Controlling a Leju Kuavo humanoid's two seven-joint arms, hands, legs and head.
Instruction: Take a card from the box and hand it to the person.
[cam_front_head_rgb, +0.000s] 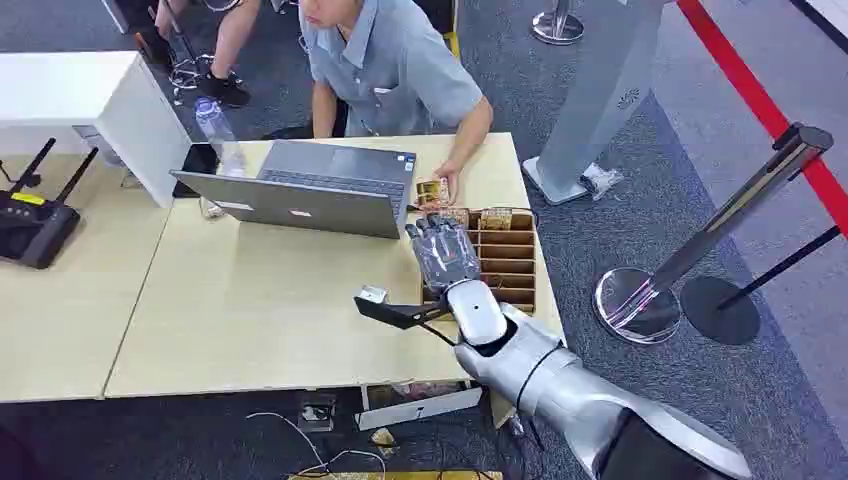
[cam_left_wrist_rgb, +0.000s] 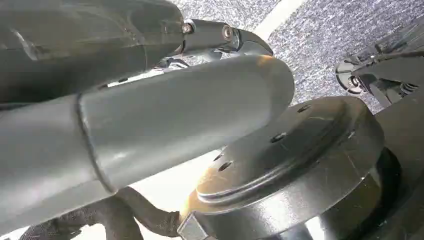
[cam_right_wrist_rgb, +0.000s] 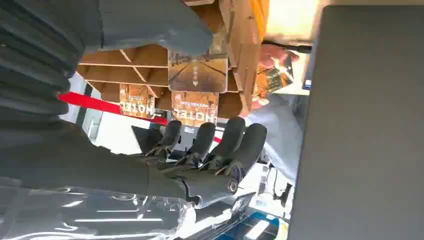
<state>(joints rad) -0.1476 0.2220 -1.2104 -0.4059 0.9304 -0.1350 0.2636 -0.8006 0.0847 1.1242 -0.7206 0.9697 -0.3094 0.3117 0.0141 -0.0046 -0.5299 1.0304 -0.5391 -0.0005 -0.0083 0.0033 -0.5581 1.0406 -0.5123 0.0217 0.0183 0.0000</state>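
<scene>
One right hand (cam_front_head_rgb: 446, 252) of the robot reaches over the wooden box (cam_front_head_rgb: 506, 258), which stands on the light worktop (cam_front_head_rgb: 250, 310) near its right edge. The box is divided into several compartments, and the hand is above its left part, with the fingers pointing toward the person (cam_front_head_rgb: 390, 65) who sits behind the worktop. In the right wrist view, the dark fingers (cam_right_wrist_rgb: 235, 142) are curled a little and stand apart from the thumb (cam_right_wrist_rgb: 155, 22). A card (cam_right_wrist_rgb: 197, 72) with a road picture is just beside the tip of the thumb, but I cannot tell if the thumb really presses it or if the hand holds it. Two other cards with the word "HOTEL" stand in the compartments of the box, one (cam_right_wrist_rgb: 195, 107) under the road card and one (cam_right_wrist_rgb: 133, 100) beside it.

The hand of the person (cam_front_head_rgb: 446, 183) holds a small card-like thing just beside the far end of the box. A grey laptop (cam_front_head_rgb: 300, 188) is open in front of the person, to the left of the box. A clear water bottle (cam_front_head_rgb: 214, 125) stands behind the laptop. A black router (cam_front_head_rgb: 35, 220) with antennas lies on the next worktop at the left.

The left hand is hidden; the left wrist view gives grey parts of the robot body and a speckled floor (cam_left_wrist_rgb: 320, 30).
</scene>
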